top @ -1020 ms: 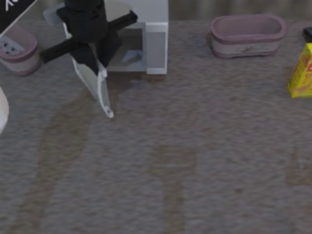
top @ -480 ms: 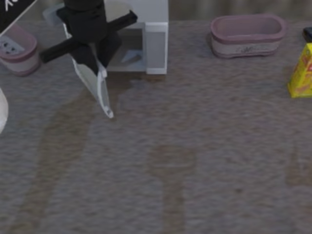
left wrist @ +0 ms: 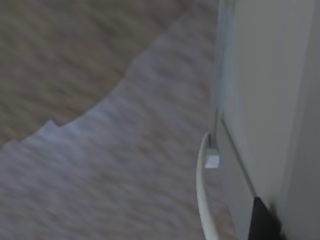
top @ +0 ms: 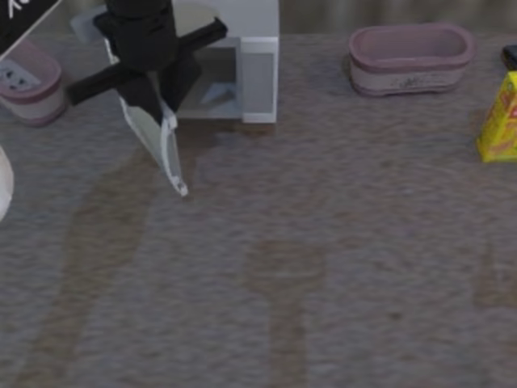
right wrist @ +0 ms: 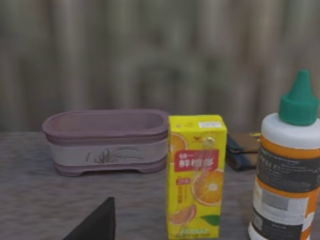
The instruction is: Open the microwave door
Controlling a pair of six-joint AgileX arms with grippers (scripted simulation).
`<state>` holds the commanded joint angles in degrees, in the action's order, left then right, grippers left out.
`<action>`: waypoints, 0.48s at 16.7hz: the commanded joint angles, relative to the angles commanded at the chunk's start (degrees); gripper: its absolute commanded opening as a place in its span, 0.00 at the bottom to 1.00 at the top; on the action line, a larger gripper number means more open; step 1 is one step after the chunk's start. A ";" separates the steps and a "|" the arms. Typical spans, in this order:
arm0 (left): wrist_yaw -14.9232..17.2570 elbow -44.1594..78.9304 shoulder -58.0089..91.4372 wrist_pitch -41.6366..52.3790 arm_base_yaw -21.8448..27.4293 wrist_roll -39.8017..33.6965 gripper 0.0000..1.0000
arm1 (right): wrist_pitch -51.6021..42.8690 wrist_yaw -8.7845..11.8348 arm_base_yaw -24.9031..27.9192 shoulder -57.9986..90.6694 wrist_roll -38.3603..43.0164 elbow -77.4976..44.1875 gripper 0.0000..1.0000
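The microwave stands at the table's back, left of centre, and its grey interior shows. The microwave door is swung out toward the front left, its free edge well away from the box. My left gripper sits over the door and is open beside its white handle bar. One black finger lies against the door panel. My right arm is out of the top view; in the right wrist view one finger shows and nothing lies beside it.
A pink oval tub stands at the back right, with a yellow juice box at the right edge. Another pink tub sits at the far left. A green-capped bottle and a dark wallet stand near the juice box.
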<state>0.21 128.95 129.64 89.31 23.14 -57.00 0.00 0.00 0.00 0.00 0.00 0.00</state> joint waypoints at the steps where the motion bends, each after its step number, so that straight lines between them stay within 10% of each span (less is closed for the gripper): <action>1: 0.00 0.00 0.00 0.00 0.00 0.00 0.00 | 0.00 0.00 0.00 0.00 0.00 0.00 1.00; 8: 0.04 -2.06 -1.59 -0.91 -0.36 0.63 0.00 | 0.00 0.00 0.00 0.00 0.00 0.00 1.00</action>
<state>0.25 126.89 128.05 88.40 22.78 -56.37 0.00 0.00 0.00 0.00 0.00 0.00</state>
